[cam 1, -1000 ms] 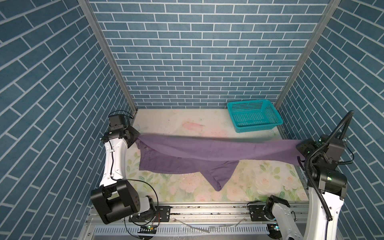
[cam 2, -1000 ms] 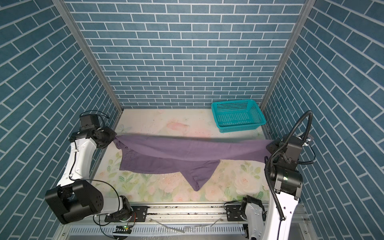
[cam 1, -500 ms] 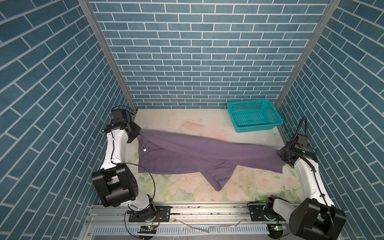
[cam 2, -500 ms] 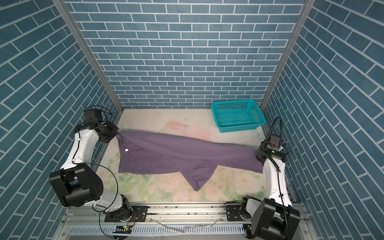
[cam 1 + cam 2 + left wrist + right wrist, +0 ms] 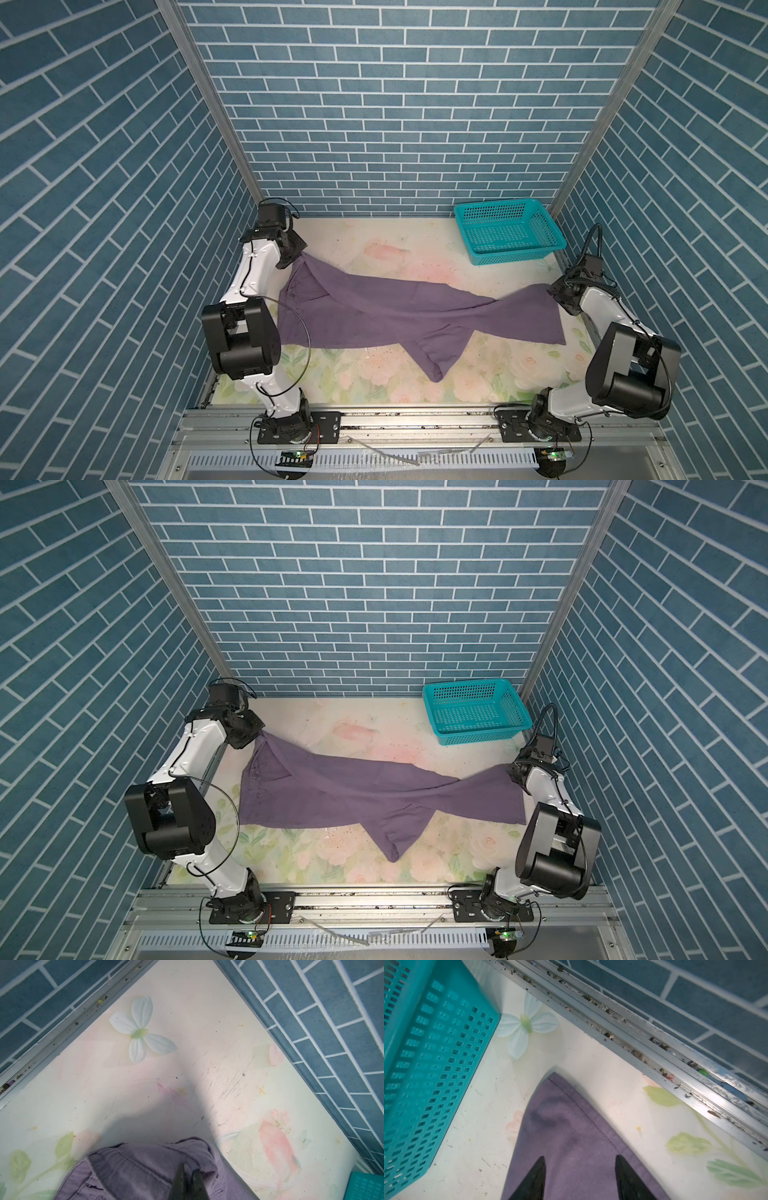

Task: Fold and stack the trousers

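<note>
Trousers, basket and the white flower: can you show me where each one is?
trousers [image 5: 395,307]: in a top view, middle of the purple cloth.
basket [image 5: 511,257]: in a top view, its near wall.
white flower [image 5: 141,1031]: left wrist view, its green centre.

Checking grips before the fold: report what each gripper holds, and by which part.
Left gripper: shut on the trousers at the waistband's far corner. Right gripper: open over a leg's hem corner, holding nothing.
</note>
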